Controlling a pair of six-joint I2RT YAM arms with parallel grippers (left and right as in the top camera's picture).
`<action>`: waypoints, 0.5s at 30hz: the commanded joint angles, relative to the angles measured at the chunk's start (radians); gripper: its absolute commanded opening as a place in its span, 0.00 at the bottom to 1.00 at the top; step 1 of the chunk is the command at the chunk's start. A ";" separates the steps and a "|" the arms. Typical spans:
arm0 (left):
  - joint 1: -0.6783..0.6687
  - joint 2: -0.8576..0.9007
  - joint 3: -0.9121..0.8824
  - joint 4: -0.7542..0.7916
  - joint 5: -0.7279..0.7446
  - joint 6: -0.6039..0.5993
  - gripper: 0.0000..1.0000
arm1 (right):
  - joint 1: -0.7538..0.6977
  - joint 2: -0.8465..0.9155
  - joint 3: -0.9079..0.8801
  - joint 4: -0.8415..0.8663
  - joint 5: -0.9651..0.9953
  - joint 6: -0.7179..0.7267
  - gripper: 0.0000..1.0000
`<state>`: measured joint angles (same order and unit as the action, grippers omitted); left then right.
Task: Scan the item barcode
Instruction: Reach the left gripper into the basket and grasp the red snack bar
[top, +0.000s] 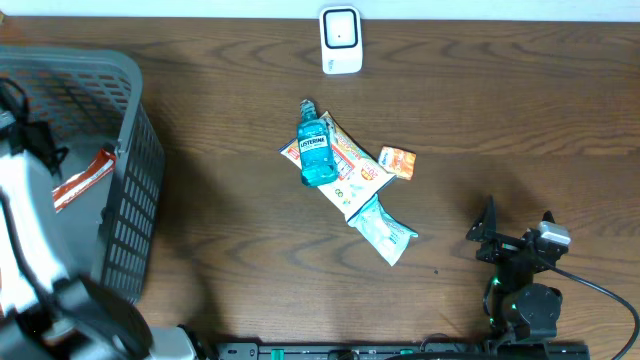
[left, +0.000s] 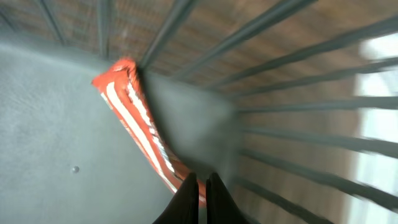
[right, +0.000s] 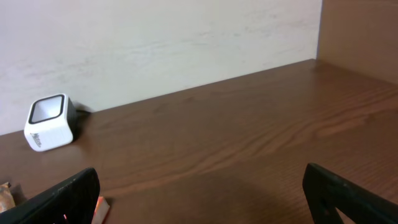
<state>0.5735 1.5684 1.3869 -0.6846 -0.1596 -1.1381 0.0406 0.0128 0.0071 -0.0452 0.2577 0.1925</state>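
A red and white packet leans against the inner right wall of the grey basket. In the left wrist view the packet runs diagonally across the basket floor. My left gripper is shut, its tips well above the packet. They do not pinch it. The white scanner stands at the table's far edge and also shows as the scanner in the right wrist view. My right gripper rests open at the front right, nothing between its fingers.
In the middle of the table lie a blue mouthwash bottle, a flat snack packet, a small orange box and a pale green pouch. The left arm reaches over the basket.
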 joint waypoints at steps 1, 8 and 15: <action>0.004 -0.101 0.006 -0.027 -0.006 0.046 0.07 | 0.003 -0.003 -0.002 -0.004 -0.002 -0.014 0.99; 0.004 -0.142 0.005 -0.087 -0.008 0.043 0.91 | 0.003 -0.003 -0.002 -0.004 -0.002 -0.014 0.99; 0.004 -0.017 0.005 -0.100 -0.004 -0.008 0.98 | 0.003 -0.003 -0.002 -0.004 -0.002 -0.014 0.99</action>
<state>0.5743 1.4899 1.3880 -0.7811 -0.1593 -1.1103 0.0406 0.0128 0.0071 -0.0448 0.2577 0.1928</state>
